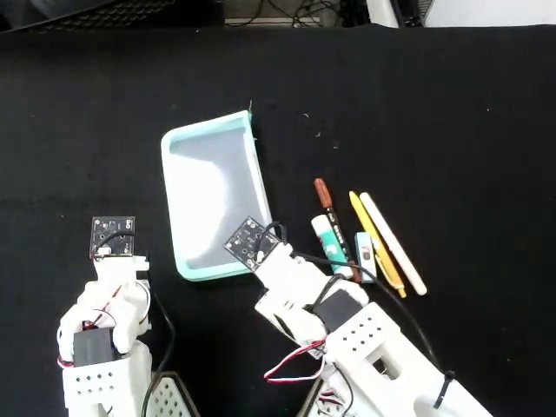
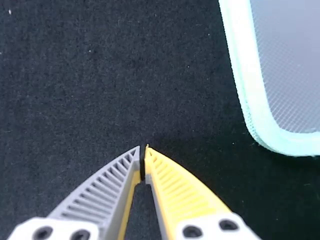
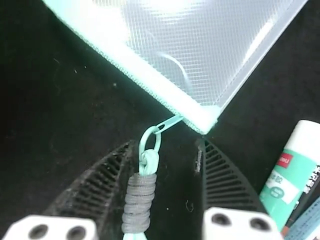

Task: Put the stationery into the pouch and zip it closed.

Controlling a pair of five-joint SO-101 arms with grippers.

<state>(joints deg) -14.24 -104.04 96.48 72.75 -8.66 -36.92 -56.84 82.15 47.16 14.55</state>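
White perforated arm shells (image 1: 97,382), black motors (image 1: 91,347), red-and-white cables (image 1: 291,372); ribbed jaws, left pair grey and yellow, right pair black, screw holes (image 2: 44,232) behind.

1 overhead, 2 close on pouch (image 1: 208,191)

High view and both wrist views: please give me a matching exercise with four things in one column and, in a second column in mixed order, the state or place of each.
Things:
1. left tool
2. right tool
3. glue stick
4. pouch

States or places:
A. lies flat, translucent with a mint edge
B. open around the zip pull
C. shut, over the bare black table
D. lies beside the brown marker

Pairs: 1-C, 2-B, 3-D, 4-A.
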